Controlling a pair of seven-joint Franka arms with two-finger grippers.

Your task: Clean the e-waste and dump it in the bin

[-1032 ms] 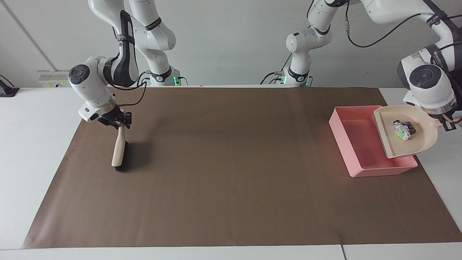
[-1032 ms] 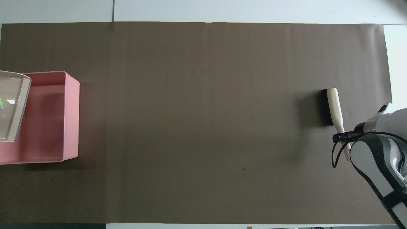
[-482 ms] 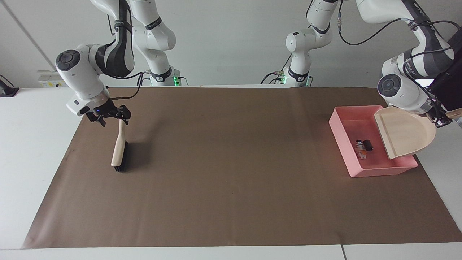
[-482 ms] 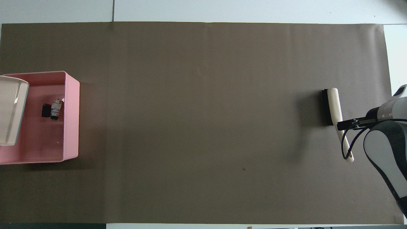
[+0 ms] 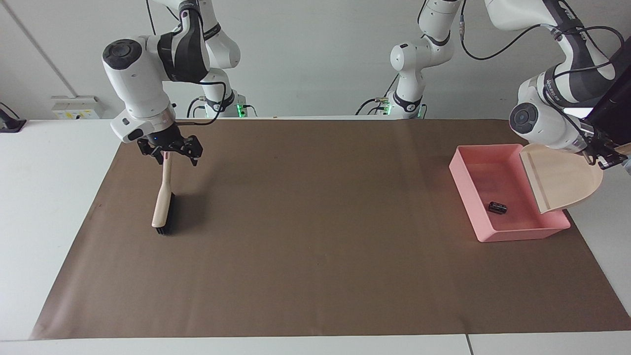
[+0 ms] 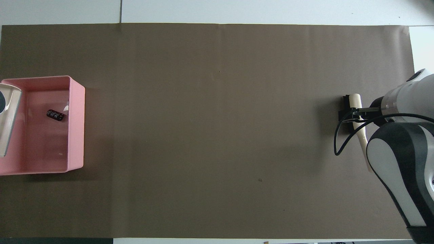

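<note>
The pink bin stands at the left arm's end of the table, and also shows in the overhead view. The dark cylinder lies on its floor. The white blocky part is not plainly seen; only a small white sliver shows against the bin's wall. My left gripper is shut on the handle of the beige dustpan, which is tilted steeply, its front edge down in the bin. My right gripper is open and empty, raised over the brush.
The brush lies on the brown mat at the right arm's end, bristles on the mat and handle toward the robots. The mat covers most of the white table.
The dustpan tipped further and the e-waste slid out of it into the bin. My right gripper let go of the brush handle, opened, and rose up over the brush.
</note>
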